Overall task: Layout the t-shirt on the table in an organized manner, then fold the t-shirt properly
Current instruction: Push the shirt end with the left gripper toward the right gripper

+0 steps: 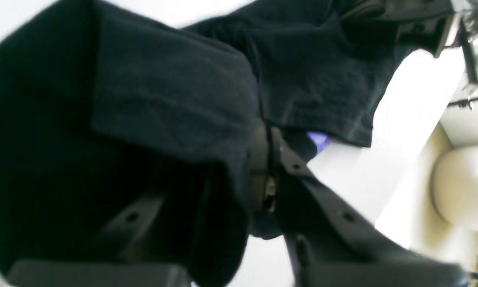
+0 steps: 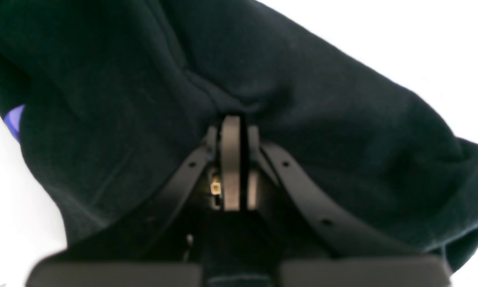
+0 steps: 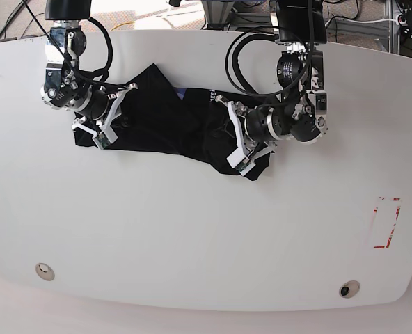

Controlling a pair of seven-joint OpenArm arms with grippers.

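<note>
The black t-shirt (image 3: pixel 171 125) lies bunched and stretched sideways on the back half of the white table (image 3: pixel 192 229). My right gripper (image 3: pixel 108 115) holds its left end. In the right wrist view the pads (image 2: pixel 231 131) are pressed together and the cloth (image 2: pixel 143 79) is pinched at their tips. My left gripper (image 3: pixel 235 142) is at the shirt's right end. In the left wrist view its fingers (image 1: pixel 302 179) are closed on a fold and the t-shirt (image 1: pixel 175 99) drapes over one of them. A purplish neck label (image 1: pixel 318 139) peeks out underneath.
A red tape rectangle (image 3: pixel 385 223) marks the table's right side. Two small round holes (image 3: pixel 44 271) (image 3: pixel 348 288) sit near the front edge. Cables and equipment stand behind the table's back edge.
</note>
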